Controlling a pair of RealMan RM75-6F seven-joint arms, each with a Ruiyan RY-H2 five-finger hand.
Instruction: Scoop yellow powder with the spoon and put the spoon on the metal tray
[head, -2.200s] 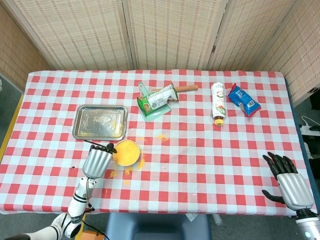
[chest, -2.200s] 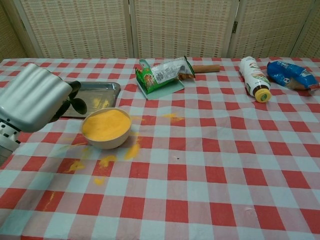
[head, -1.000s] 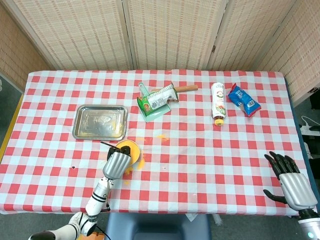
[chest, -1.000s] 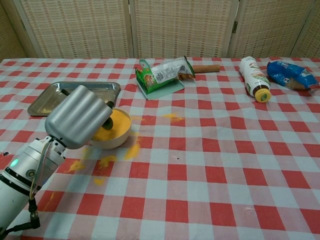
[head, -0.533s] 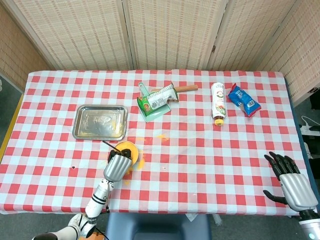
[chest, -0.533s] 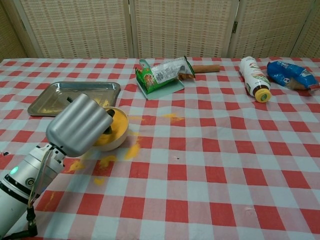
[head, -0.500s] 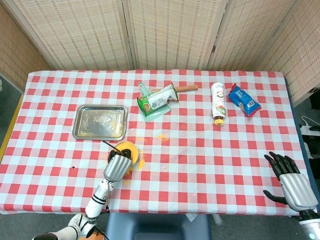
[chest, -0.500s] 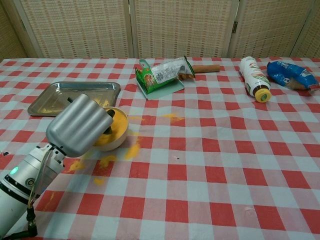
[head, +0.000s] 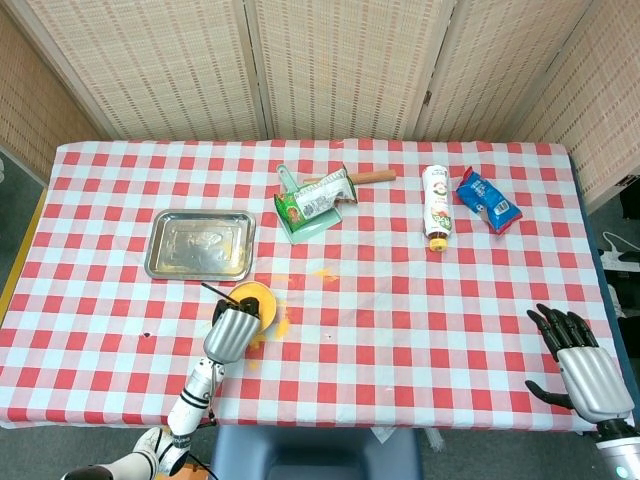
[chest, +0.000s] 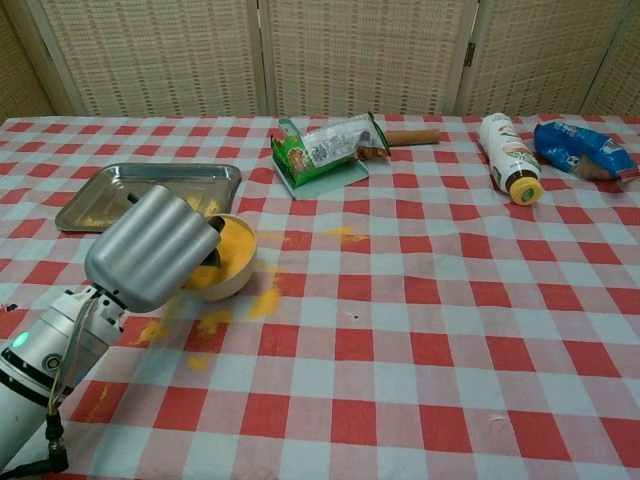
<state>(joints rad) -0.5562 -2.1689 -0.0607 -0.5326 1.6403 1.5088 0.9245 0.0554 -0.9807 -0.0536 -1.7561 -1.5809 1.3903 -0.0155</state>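
Observation:
My left hand (head: 229, 333) (chest: 150, 248) is over the near left side of the white bowl of yellow powder (head: 257, 297) (chest: 235, 252) and grips a black spoon. The thin spoon handle (head: 213, 291) sticks out up and to the left toward the metal tray (head: 200, 244) (chest: 150, 184). The hand hides the spoon's scoop end, which points into the bowl. The tray lies just behind and left of the bowl, with a little yellow dust on it. My right hand (head: 580, 368) hovers open at the near right table edge, in the head view only.
Spilled yellow powder (chest: 215, 320) lies in front of the bowl, with a smaller patch (chest: 345, 234) to its right. At the back lie a green packet (head: 315, 203) (chest: 325, 148), a white bottle (head: 435, 220) (chest: 508, 155) on its side and a blue packet (head: 487, 199) (chest: 585, 148).
My left hand came in from left of the bowl to over it with the spoon, then shifted slightly left in the last half second. The right hand stayed put.

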